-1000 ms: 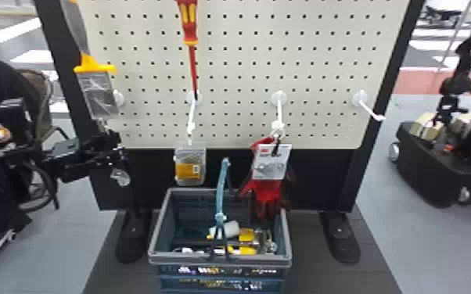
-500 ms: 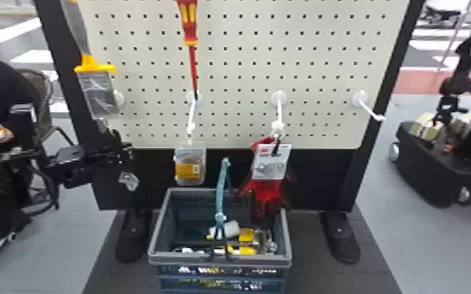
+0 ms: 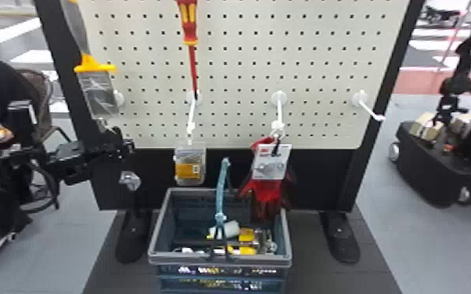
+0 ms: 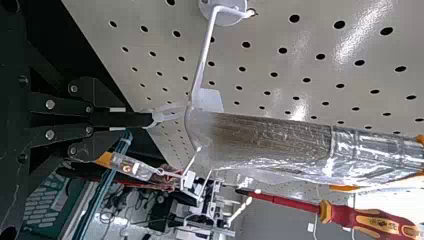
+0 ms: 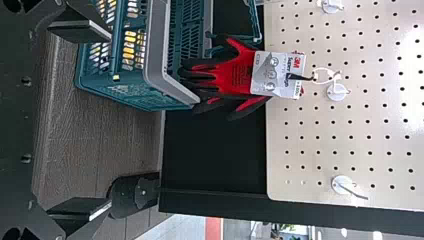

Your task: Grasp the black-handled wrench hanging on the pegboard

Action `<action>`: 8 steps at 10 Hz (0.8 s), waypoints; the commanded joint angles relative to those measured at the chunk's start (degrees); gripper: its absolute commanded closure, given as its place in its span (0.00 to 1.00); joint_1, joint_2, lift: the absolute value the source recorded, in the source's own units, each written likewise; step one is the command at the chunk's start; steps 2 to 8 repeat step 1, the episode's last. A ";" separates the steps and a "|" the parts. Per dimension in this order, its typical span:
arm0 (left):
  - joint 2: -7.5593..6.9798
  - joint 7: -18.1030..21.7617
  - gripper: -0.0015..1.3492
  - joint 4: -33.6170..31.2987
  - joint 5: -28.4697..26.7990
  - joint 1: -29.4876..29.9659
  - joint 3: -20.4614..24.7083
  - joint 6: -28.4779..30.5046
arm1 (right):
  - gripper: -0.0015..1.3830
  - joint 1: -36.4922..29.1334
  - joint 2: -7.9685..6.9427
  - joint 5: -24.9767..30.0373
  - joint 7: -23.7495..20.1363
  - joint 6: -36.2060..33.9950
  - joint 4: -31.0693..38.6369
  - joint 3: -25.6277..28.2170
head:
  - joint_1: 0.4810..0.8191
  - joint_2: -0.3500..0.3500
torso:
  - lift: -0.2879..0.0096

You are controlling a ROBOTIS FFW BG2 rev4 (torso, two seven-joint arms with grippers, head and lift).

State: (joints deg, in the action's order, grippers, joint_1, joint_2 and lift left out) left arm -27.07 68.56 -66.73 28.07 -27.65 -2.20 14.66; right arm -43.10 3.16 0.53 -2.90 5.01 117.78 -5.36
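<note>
Item: black-handled wrench (image 4: 270, 145) (seemingly the film-wrapped pack), just ahead of the jaws of left gripper (image 4: 145, 121), long axis in line with them; jaws pinched narrow; right gripper (image 5: 107, 120) wide, farther off.

A workshop, shown by the tool-hung pegboard (image 3: 317, 58) and parts basket (image 3: 254, 259).

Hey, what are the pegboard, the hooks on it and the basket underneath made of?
Pegboard: likely painted metal or hardboard; it is a smooth off-white sheet with a regular hole grid and a faint sheen.
Hooks: probably white plastic, with round bases and thin glossy arms; coated metal is possible.
Basket: moulded plastic, with matte teal lattice walls and a grey rim.
</note>
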 commanded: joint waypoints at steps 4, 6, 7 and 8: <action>0.00 -0.01 0.90 0.00 0.32 0.00 -0.09 -0.16 | 0.10 0.00 0.00 0.00 0.00 0.00 0.00 0.00 | 0.20 0.50 | 0.63; 0.00 -0.01 0.90 0.00 0.32 0.00 -0.09 -0.16 | 0.10 0.00 0.00 0.00 0.00 0.00 0.00 0.00 | 0.20 0.50 | 0.63; 0.00 -0.01 0.90 0.00 0.32 0.00 -0.09 -0.16 | 0.10 0.00 0.00 0.00 0.00 0.00 0.00 0.00 | 0.20 0.50 | 0.63; 0.00 -0.01 0.90 0.00 0.32 0.00 -0.09 -0.16 | 0.10 0.00 0.00 0.00 0.00 0.00 0.00 0.00 | 0.20 0.50 | 0.63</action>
